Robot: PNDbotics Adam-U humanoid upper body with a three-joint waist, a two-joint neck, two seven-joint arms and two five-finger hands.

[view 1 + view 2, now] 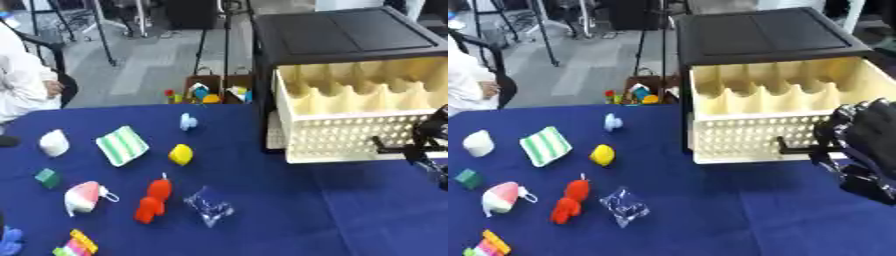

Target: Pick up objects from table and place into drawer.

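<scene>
Your counter is draped in dark blue cloth. At 2 o'clock sits the black-topped cabinet with its cream perforated plastic drawer pulled open, scalloped dividers showing inside.

Your right hand is at 3 o'clock, black, fingers curled at the drawer's front handle; whether they close around it, you cannot tell. The left hand is not seen.

The objects lie scattered from 6 to 9 o'clock:
- green-and-white striped cloth
- red plush figure
- clear crinkled packet with blue contents
- pink-and-white pouch
- white rounded lump
- yellow rounded toy
- multicoloured block stack at 7 o'clock
- small pale blue piece
- green cube
</scene>
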